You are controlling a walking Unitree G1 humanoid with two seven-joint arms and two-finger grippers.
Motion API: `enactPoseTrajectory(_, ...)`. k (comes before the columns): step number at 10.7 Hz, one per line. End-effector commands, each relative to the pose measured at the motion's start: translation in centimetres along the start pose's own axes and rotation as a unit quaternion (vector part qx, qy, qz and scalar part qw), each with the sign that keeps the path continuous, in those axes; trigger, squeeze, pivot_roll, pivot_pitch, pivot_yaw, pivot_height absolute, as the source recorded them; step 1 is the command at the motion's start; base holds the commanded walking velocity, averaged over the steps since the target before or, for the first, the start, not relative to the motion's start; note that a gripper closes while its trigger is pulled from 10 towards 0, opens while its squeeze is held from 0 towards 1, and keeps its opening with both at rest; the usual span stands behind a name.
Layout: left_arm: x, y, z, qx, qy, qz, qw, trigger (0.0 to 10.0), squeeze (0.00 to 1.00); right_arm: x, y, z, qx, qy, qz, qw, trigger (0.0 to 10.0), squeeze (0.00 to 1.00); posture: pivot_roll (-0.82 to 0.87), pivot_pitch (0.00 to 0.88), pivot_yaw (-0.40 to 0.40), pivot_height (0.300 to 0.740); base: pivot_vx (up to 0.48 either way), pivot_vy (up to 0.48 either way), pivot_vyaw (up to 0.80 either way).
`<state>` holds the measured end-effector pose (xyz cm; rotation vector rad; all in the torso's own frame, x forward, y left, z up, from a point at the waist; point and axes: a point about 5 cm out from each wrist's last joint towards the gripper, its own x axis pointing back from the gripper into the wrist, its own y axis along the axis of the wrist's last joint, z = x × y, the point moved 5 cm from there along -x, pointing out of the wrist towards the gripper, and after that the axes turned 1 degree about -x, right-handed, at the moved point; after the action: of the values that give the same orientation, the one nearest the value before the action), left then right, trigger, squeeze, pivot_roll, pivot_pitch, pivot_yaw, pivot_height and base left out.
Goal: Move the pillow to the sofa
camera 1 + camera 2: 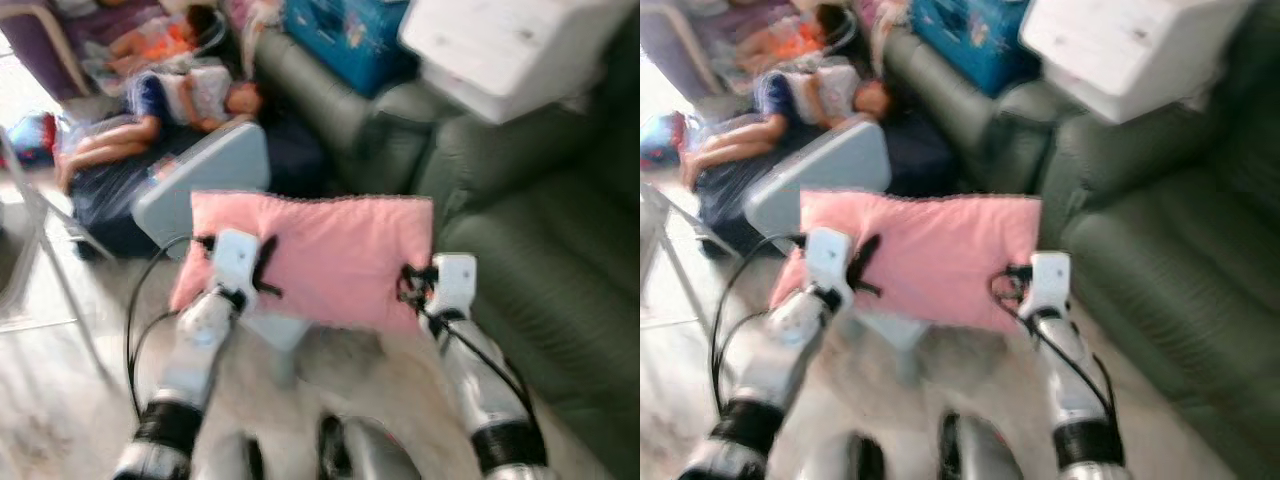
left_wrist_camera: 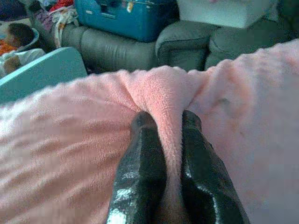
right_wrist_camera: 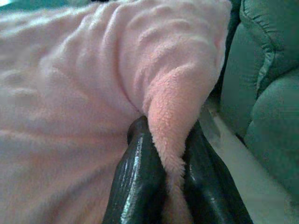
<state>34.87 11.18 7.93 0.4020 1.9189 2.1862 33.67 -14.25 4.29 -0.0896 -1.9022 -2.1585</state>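
Pink fleece pillow, fuzzy and flat, pinched by left pincer and right pincer, left of the green sofa.

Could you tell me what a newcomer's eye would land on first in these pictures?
The pink pillow, held up between both arms: the left claw and right claw each pinch a fold of its fleece. To the right stands the dark green sofa; people lie ahead on the left.

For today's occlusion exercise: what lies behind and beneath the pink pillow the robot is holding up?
Behind the pillow shows a pale blue panel; its lower part is covered. Further back, people lie resting. Under it is pale floor. The left end effector and right end effector pinch its fabric.
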Motion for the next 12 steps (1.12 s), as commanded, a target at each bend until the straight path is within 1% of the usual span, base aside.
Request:
enactPoseTrajectory(1, -0.12, 0.69, -0.13, -0.005, -0.007, -0.011, 1.000, 10.0, 0.00, -0.12, 0.73, 0.39, 0.000, 0.005, -0.013, 1.000, 10.0, 0.00, -0.10, 0.111, -0.040, 0.740, -0.274, 0.000, 0.00)
enactPoseTrajectory(4, 0.04, 1.17, -0.48, -0.001, -0.026, -0.026, 0.999, 10.0, 0.00, 0.02, 1.00, 0.16, -0.001, -0.003, -0.023, 1.000, 10.0, 0.00, -0.10, 0.111, -0.040, 0.740, 0.000, 0.000, 0.00)
enactPoseTrajectory(7, -0.03, 1.29, -0.70, 0.021, -0.037, -0.030, 0.999, 10.0, 0.00, -0.01, 0.78, -0.11, 0.004, -0.006, -0.016, 1.000, 10.0, 0.00, -0.10, 0.109, -0.043, 0.740, 0.000, 0.000, 0.00)
enactPoseTrajectory(9, 0.00, 1.19, -0.63, 0.032, -0.041, -0.028, 0.998, 10.0, 0.00, 0.14, 0.70, -0.25, 0.004, -0.009, -0.016, 1.000, 10.0, 0.00, -0.10, 0.107, -0.042, 0.740, 0.000, 0.000, -0.68)
enactPoseTrajectory(11, -0.02, 1.38, -0.99, 0.037, -0.055, -0.031, 0.997, 10.0, 0.00, 0.14, 0.98, -0.42, 0.005, -0.015, -0.023, 1.000, 10.0, 0.00, -0.10, 0.102, -0.036, 0.740, 0.000, 0.000, -0.80)
enactPoseTrajectory(12, -0.06, 1.41, -1.09, 0.038, -0.058, -0.032, 0.997, 10.0, 0.00, 0.16, 1.15, -0.48, 0.004, -0.017, -0.027, 0.999, 10.0, 0.00, -0.10, 0.102, -0.037, 0.740, 0.240, 0.000, -0.80)
